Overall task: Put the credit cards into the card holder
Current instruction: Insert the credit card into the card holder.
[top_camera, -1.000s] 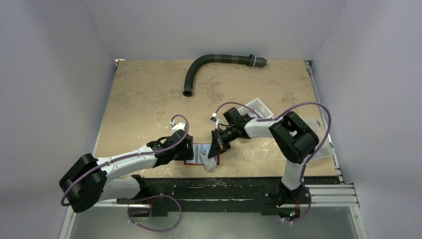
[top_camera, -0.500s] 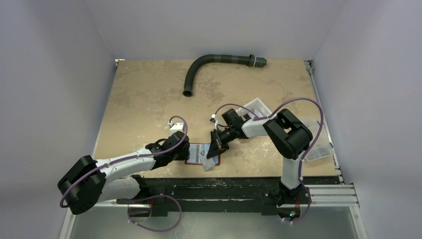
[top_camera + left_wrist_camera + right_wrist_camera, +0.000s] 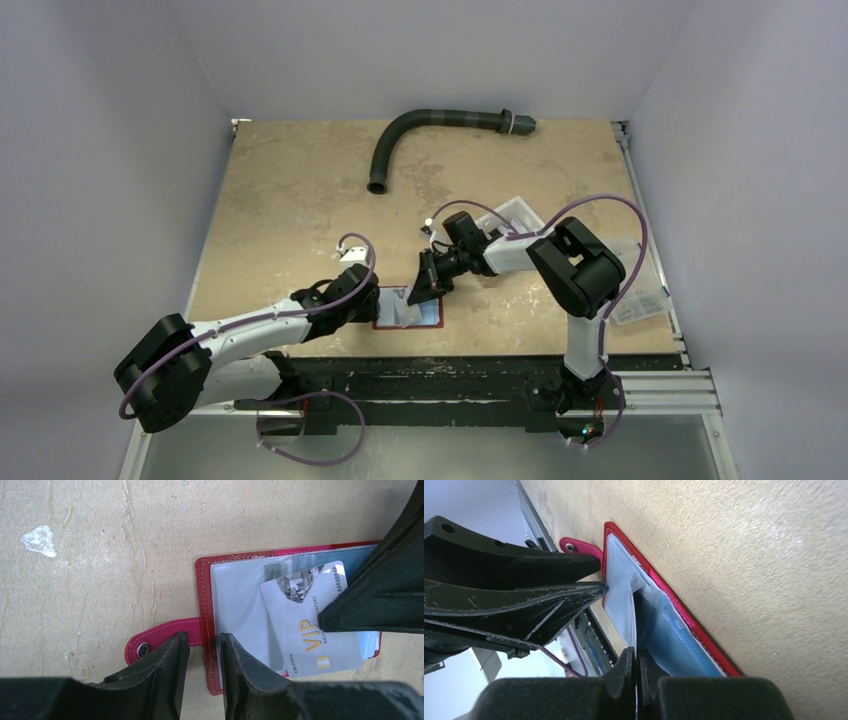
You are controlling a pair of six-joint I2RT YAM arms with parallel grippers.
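Note:
The dark-red card holder (image 3: 432,322) lies open near the table's front edge, clear sleeves up, also in the left wrist view (image 3: 202,580) and the right wrist view (image 3: 674,607). My left gripper (image 3: 372,305) (image 3: 205,639) is part open around its left edge beside the snap tab (image 3: 155,639). My right gripper (image 3: 426,284) (image 3: 636,655) is shut on a whitish credit card (image 3: 305,615) marked VIP. The card lies slanted over the sleeves, its far corner under a clear sleeve. It shows edge-on in the right wrist view (image 3: 633,615).
A dark curved hose (image 3: 420,125) lies at the back. A clear plastic box (image 3: 515,213) sits behind the right arm. A clear plastic tray lies at the right edge. A black rail (image 3: 450,375) runs just in front of the card holder.
My right gripper has moved back and left with the card, bringing it from the card holder's near right corner to over the sleeves. My left gripper stays on the card holder's edge.

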